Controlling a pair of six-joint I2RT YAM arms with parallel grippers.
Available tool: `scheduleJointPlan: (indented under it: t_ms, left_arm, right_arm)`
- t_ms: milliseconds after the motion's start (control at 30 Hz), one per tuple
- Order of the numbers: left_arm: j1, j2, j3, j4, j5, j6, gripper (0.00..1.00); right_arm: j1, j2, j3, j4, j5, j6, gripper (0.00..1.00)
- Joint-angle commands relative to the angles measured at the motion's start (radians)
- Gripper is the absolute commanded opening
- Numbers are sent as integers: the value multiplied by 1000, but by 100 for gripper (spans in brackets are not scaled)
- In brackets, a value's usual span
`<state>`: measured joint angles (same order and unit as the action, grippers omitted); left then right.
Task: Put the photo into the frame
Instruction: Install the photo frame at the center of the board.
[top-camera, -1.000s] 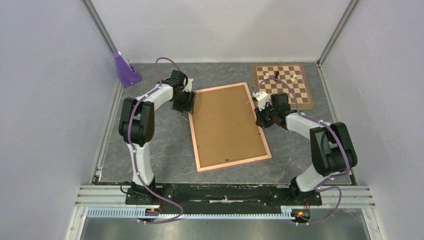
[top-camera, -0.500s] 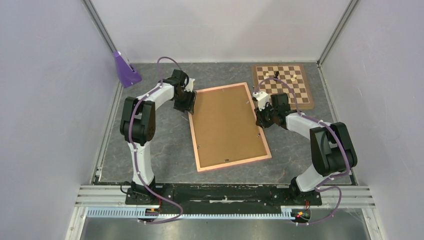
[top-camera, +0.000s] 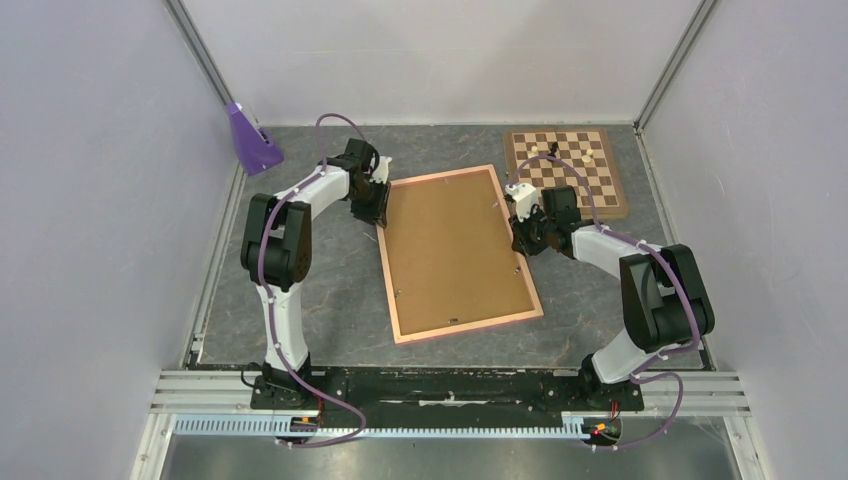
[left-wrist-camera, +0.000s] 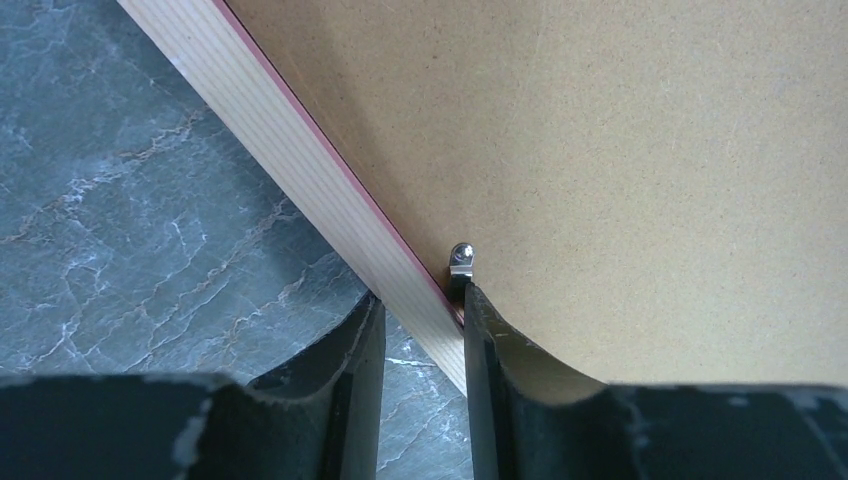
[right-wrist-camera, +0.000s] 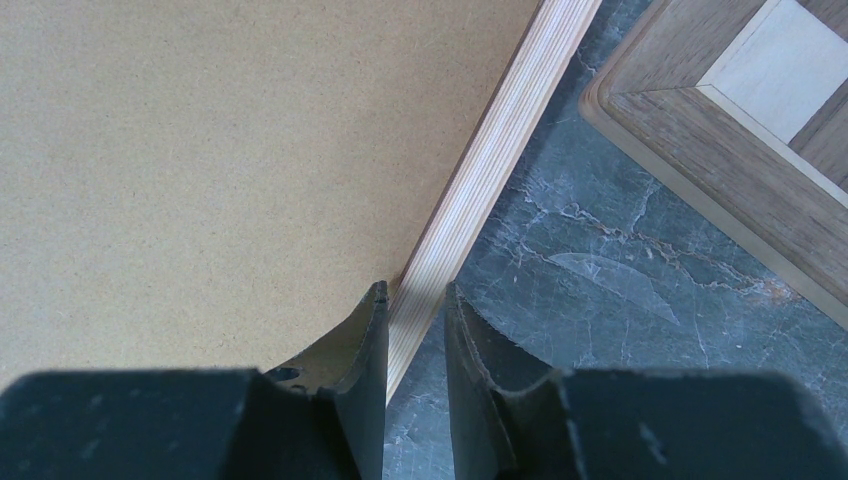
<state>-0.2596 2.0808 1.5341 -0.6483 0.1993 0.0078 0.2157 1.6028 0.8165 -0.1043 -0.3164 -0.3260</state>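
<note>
Frame (left-wrist-camera: 305, 175) lay back-up mid-table, photo unseen; right gripper (right-wrist-camera: 414, 295) pinched its rail, left gripper (left-wrist-camera: 422, 300) narrow astride opposite rail, grip unclear; uneven lift risked slip or snagging metal tab (left-wrist-camera: 460, 260)

Probably a robotics lab: white enclosure walls (top-camera: 430, 60), aluminium rail (top-camera: 450, 400), marbled tabletop (top-camera: 330, 280).

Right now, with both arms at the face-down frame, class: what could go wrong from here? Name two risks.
1. The left jaws sit skewed across the rail of the frame, right beside a small metal tab. Squeezing or lifting from there might bend the tab or let the rail twist out.
2. The right jaws grip the opposite rail close to the chessboard. Swinging the frame that way could knock it.
</note>
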Motion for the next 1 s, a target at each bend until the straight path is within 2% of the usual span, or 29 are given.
scheduleJointPlan:
  t_ms: [0,167,367,433,533,600,700,967]
  left_arm:
    - [8,40,2,64,-73,99,17]
    - [6,26,-26,92,-81,136,2]
    - [6,-2,-72,165,-74,166,2]
    - [6,-10,-75,173,-75,161,9]
    - [6,-5,-53,145,-102,114,38]
    - [6,1,-40,121,-93,72,46]
    - [6,20,-14,80,-65,16,52]
    - [9,52,39,27,-33,-38,55]
  right_arm:
    - [2,3,-4,27,-14,-39,13]
    - [2,8,-2,29,-12,-41,12]
    - [2,7,-5,29,-10,-41,12]
    - [1,7,-5,29,-9,-43,13]
    - [1,8,-5,30,-11,-43,12]
    - [0,8,-5,31,-11,-44,12]
    - [0,9,-5,33,-14,-42,12]
    - [0,6,-8,31,-14,-44,12]
